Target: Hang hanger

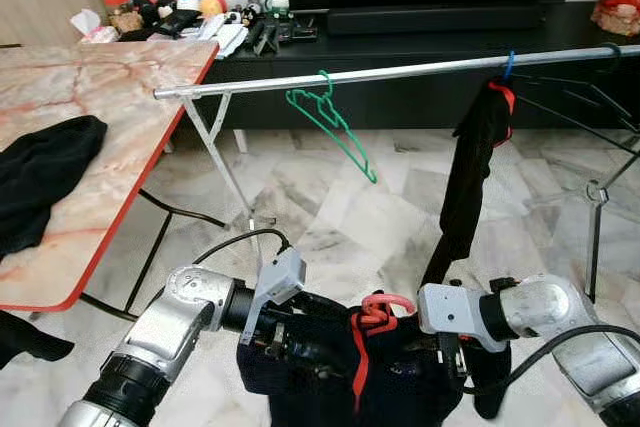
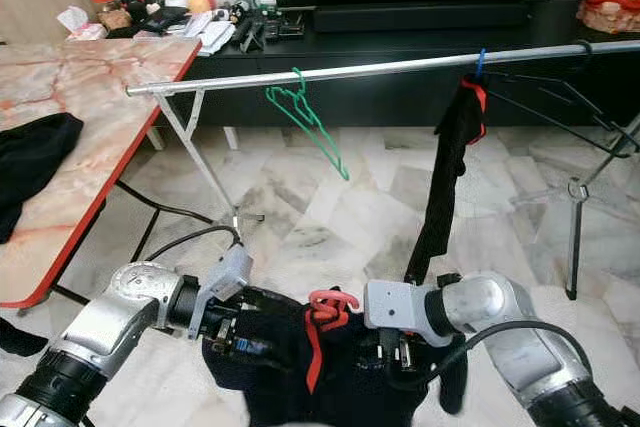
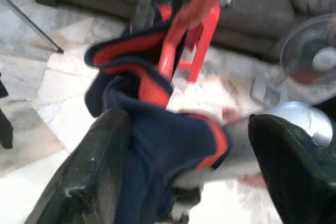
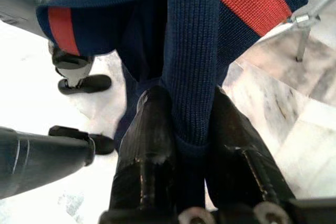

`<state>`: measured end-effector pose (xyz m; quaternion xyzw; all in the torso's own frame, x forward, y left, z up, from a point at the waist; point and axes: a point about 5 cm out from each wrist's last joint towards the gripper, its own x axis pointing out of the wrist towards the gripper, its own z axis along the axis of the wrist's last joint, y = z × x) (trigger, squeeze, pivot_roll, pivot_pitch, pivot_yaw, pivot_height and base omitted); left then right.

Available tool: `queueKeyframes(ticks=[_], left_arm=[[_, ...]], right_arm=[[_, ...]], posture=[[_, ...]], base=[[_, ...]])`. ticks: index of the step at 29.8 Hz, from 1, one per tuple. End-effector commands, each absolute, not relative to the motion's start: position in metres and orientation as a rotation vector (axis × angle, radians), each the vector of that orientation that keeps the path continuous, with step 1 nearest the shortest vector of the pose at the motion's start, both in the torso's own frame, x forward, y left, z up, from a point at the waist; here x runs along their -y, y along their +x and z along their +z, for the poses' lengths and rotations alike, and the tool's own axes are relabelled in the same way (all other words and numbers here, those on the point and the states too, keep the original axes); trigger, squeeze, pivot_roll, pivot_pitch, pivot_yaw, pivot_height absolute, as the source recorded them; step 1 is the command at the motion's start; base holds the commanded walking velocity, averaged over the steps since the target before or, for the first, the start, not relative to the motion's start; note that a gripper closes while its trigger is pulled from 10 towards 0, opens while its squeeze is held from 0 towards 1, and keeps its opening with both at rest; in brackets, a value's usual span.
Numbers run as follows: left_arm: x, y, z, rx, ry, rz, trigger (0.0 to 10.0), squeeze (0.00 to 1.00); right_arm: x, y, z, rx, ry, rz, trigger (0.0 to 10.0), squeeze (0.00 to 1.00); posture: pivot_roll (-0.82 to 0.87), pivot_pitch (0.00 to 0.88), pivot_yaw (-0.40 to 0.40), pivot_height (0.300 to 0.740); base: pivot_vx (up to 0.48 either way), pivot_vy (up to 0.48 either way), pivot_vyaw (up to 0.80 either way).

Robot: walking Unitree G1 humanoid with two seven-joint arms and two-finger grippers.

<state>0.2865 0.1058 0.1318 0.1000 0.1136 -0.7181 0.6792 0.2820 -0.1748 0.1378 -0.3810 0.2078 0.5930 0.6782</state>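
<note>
A red hanger point(image 1: 383, 309) carries a navy garment point(image 1: 330, 377) with red trim, held low in front of me over the marble floor. My right gripper point(image 4: 189, 98) is shut on a fold of the navy knit, just right of the hanger hook. My left gripper point(image 3: 186, 121) is at the garment's left side, fingers wide apart, with fabric draped against one finger point(image 3: 100, 166). Beyond and above runs a silver rail point(image 1: 400, 73). It holds a bare green hanger point(image 1: 330, 117) and a dark garment point(image 1: 470, 177) on a blue hook.
A marble-top table point(image 1: 120, 97) with a red edge stands at the left, a black cloth point(image 1: 40, 177) on it. The rail's folding legs point(image 1: 225, 162) stand beside it. A black TV console point(image 1: 420, 42) lies behind, rack wires point(image 1: 590, 107) at the right.
</note>
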Motion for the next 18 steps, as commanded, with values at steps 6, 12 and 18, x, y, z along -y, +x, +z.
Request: queueKeyframes(ticks=[6, 12, 18], left_arm=[[-0.115, 0.288, 0.132, -0.276, 0.335, -1.624, 10.0, 0.0], [-0.116, 0.3, 0.144, -0.158, 0.4, -1.511, 10.0, 0.0], [-0.118, 0.294, 0.154, -0.083, 0.577, -1.58, 10.0, 0.0]], right_arm=[[0.168, 0.279, 0.149, -0.419, -0.862, 1.367, 0.0, 0.0], [0.174, 0.275, 0.142, -0.469, -0.864, 1.369, 0.0, 0.0], [0.178, 0.274, 0.141, -0.494, -0.871, 1.37, 0.0, 0.0]], posture=[[-0.09, 0.132, 0.111, 0.74], [-0.09, 0.14, 0.115, 0.74], [-0.09, 0.144, 0.115, 0.74]], base=[[0.0, 0.0, 0.0], [0.0, 0.0, 0.0], [0.0, 0.0, 0.0]])
